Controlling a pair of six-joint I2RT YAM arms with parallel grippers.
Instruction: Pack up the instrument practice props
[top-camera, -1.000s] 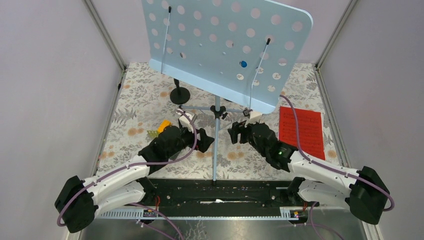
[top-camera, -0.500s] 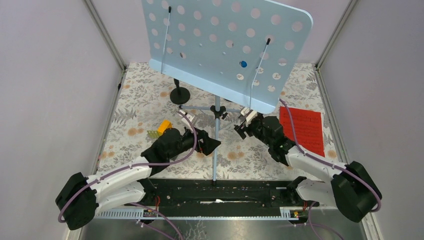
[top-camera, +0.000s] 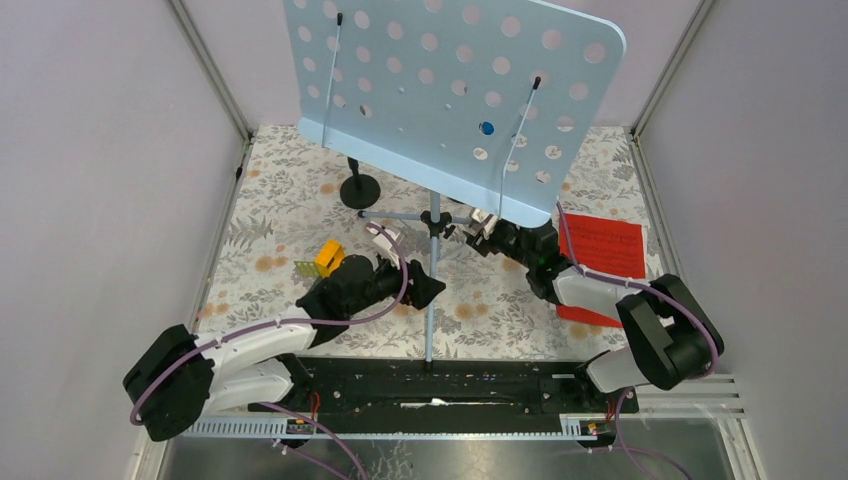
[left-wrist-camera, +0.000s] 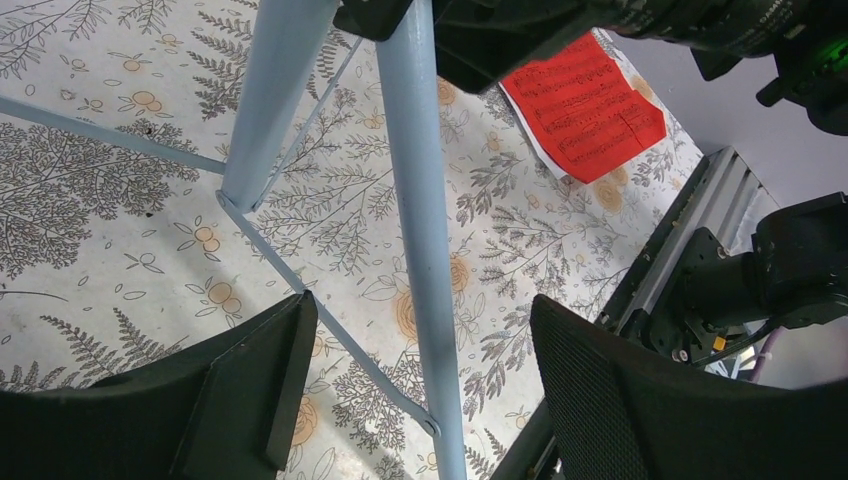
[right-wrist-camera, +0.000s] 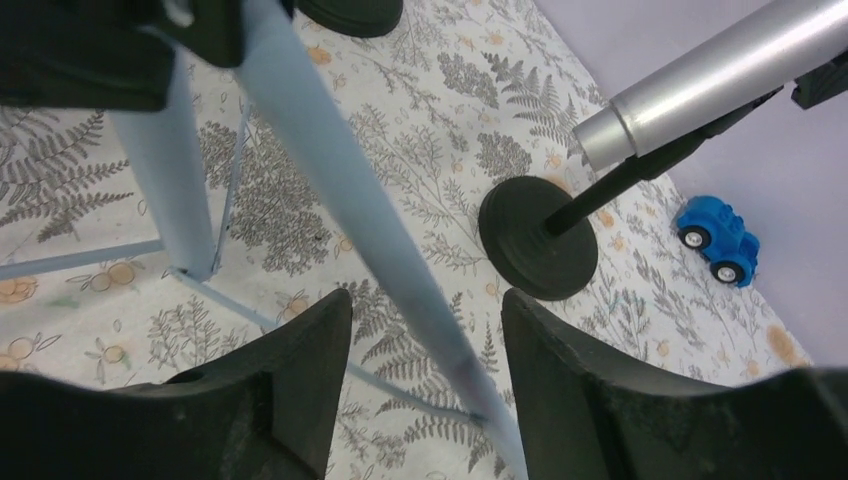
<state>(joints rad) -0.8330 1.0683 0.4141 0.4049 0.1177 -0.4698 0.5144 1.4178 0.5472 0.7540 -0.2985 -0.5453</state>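
The pale-blue perforated sheet-music holder (top-camera: 450, 90) stands at the middle back on thin tripod legs (top-camera: 430, 300). My left gripper (top-camera: 425, 288) is open astride the front leg (left-wrist-camera: 425, 250), with a gap on each side of the tube (left-wrist-camera: 420, 310). My right gripper (top-camera: 484, 236) is open too, with the right-hand leg (right-wrist-camera: 330, 170) slanting between its fingers (right-wrist-camera: 425, 300) and touching neither. A red music sheet (top-camera: 605, 258) lies flat at the right (left-wrist-camera: 585, 100). One black round-based mic mount (right-wrist-camera: 537, 237) carries a silver microphone (right-wrist-camera: 720, 75). Another mount (top-camera: 360, 190) stands left of the stand.
An orange brick beside a yellow-green plate (top-camera: 326, 256) lies left of my left gripper. A small blue toy car (right-wrist-camera: 720, 238) sits near the back wall. Grey walls close in left, right and back. The black arm rail (top-camera: 430, 385) runs along the near edge.
My left gripper has slid right onto the front leg. My right arm has swung back and left toward the stand's right leg. Both pairs of jaws have narrowed a little.
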